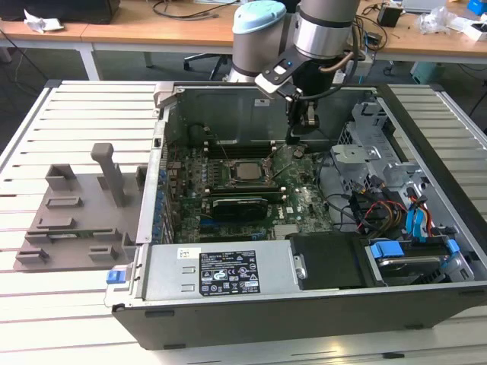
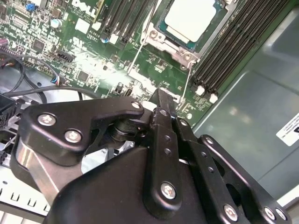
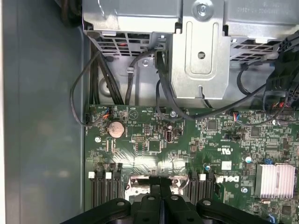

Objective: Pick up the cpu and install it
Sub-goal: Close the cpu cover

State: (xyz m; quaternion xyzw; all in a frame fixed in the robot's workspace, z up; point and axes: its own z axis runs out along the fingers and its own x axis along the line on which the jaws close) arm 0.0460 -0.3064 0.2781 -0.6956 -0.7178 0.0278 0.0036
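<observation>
Jaws stand pressed together, pinching nothing, probably because the cpu (image 2: pixel 189 19) already lies seated in the socket frame (image 2: pixel 159 38). The gripper (image 2: pixel 161 97) hangs just beside that socket, its tip near the socket's 2 wire levers (image 2: pixel 136 53).

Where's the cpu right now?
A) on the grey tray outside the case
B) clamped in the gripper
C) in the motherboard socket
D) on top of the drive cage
C: the cpu lies flat inside the socket frame on the motherboard, while the gripper is off to the exterior view's right of it.
</observation>
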